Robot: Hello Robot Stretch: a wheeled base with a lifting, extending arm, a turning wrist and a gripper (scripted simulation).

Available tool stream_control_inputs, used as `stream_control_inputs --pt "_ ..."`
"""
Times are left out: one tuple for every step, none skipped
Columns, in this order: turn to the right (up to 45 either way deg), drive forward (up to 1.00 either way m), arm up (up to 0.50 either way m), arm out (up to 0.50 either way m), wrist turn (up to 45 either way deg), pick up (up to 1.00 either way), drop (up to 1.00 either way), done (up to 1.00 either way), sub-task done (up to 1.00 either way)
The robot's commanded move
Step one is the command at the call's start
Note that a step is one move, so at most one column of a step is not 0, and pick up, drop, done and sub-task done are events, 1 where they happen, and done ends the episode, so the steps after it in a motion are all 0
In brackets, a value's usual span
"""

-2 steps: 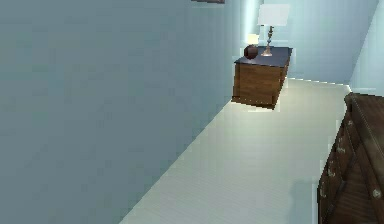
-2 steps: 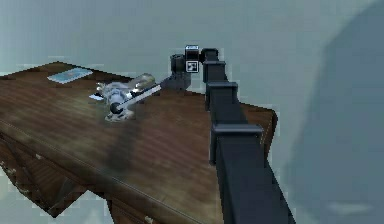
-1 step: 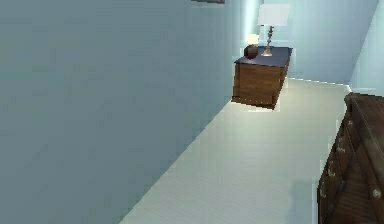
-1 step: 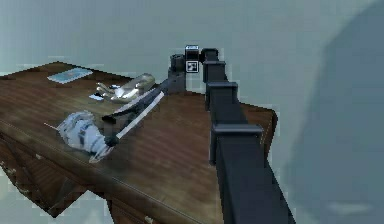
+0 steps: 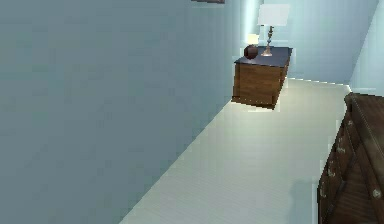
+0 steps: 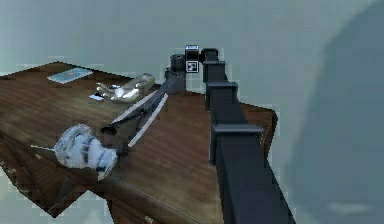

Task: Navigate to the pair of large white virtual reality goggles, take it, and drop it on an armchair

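**Surface finishes in both views.**
Table (image 6: 40, 105) showed grained brown wood; arm (image 6: 235, 150) looked matt dark; nightstand (image 5: 260, 85), at one o'clock, showed grained wood.

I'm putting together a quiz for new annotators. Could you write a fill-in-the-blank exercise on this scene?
1. On the nightstand, beside a dark ball, stands a ____ with a white shade.
2. The wall on the forward view's left is pale ____.
3. In the arm side view, the end effector holds a lumpy object above the wooden tabletop; that object's colour is ____.

Missing words: lamp; blue; white.
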Motion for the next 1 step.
stream_control_inputs --pt "0.0 0.00 0.00 -0.42 0.0 0.00 0.00 0.00 0.00"
